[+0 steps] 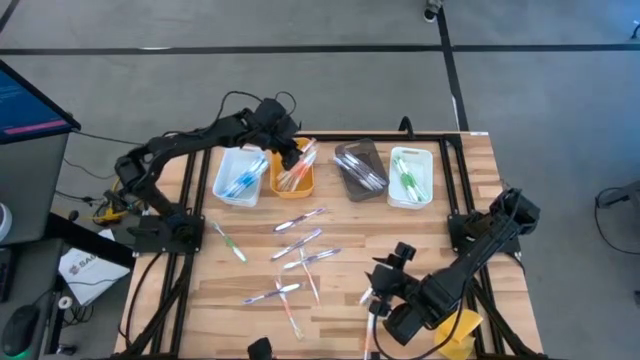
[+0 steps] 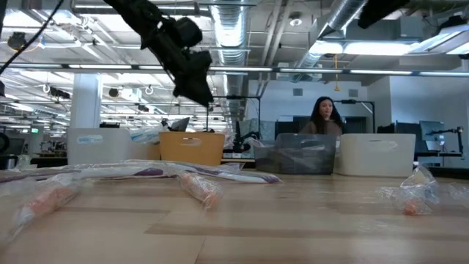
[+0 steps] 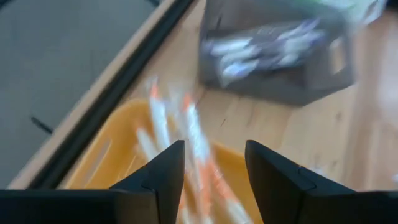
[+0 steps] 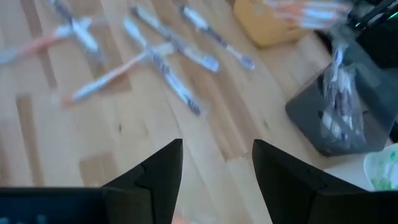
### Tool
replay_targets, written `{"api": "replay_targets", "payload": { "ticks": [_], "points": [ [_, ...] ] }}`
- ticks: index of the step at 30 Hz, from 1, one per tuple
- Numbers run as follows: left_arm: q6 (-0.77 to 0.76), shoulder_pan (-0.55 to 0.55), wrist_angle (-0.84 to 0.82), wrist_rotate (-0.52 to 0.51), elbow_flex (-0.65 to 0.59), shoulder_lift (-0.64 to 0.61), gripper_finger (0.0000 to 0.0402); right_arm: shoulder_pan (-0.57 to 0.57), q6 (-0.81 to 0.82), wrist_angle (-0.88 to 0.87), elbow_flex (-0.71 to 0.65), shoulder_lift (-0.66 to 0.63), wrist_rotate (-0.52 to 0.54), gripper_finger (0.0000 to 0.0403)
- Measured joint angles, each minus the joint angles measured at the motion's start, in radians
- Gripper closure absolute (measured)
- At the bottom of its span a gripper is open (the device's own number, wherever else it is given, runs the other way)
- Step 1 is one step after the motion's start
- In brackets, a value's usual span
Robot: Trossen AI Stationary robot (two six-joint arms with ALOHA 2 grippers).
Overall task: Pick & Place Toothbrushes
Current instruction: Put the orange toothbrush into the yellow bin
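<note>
The toothbrushes [image 1: 300, 248] lie scattered on the bare wood of the table [image 1: 470, 215] in front of the orange tray [image 1: 292, 180], most of them crossing or touching one another in a loose heap, with one green-handled one [image 1: 231, 243] lying apart toward the left arm's base. More sit already sorted in the row of trays: blue ones in the white tray [image 1: 238, 178] beside the orange tray, orange-pink ones in the orange tray itself, purple ones in the dark tray [image 1: 360, 170] on its other side, and green ones in the far white tray [image 1: 410, 177]. They look light, thin and stiff, and the glossy wrapping suggests they would slide or twist in a pinch, so mid-handle, across the narrow width, seems the surest hold. The left gripper [image 3: 213, 180] hovers over the orange tray with its fingers apart and nothing between them. The right gripper [image 4: 216, 180] hangs over the wood well away from the orange tray, near the front edge, also spread open and empty. Room is ample over the heap; the tight spots are the tray walls and, judging by the high view, the table's front edge by the yellow lump [image 1: 462, 330].
</note>
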Motion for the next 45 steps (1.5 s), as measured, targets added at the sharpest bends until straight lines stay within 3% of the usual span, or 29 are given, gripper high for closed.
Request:
{"api": "replay_targets", "payload": {
  "ticks": [7,12,22,32,38,45],
  "points": [
    [0.0,-0.087,-0.005,0.001,-0.005,-0.184,0.0237,0.019,-0.135,-0.006,0.0,0.0,-0.218,0.0214],
    [0.0,-0.198,-0.003,0.002,-0.082,-0.324,0.0237,0.031,-0.165,0.001,0.0,0.0,-0.352,0.0217],
    [-0.014,-0.432,0.111,0.002,-0.393,-0.578,0.0235,0.041,-0.107,0.025,-0.001,0.0,-0.391,0.0238],
    [-0.053,-0.52,0.345,0.002,-0.602,-0.707,0.0238,0.043,0.381,0.299,-0.001,0.0,-0.521,0.023],
    [-0.053,-0.522,0.368,0.002,-0.612,-0.709,0.0236,0.047,0.724,0.283,0.001,0.035,-0.575,0.023],
    [-0.053,-0.524,0.382,0.002,-0.612,-0.709,0.0238,0.036,0.887,0.343,0.0,0.127,-0.757,0.0227]
  ]
}}
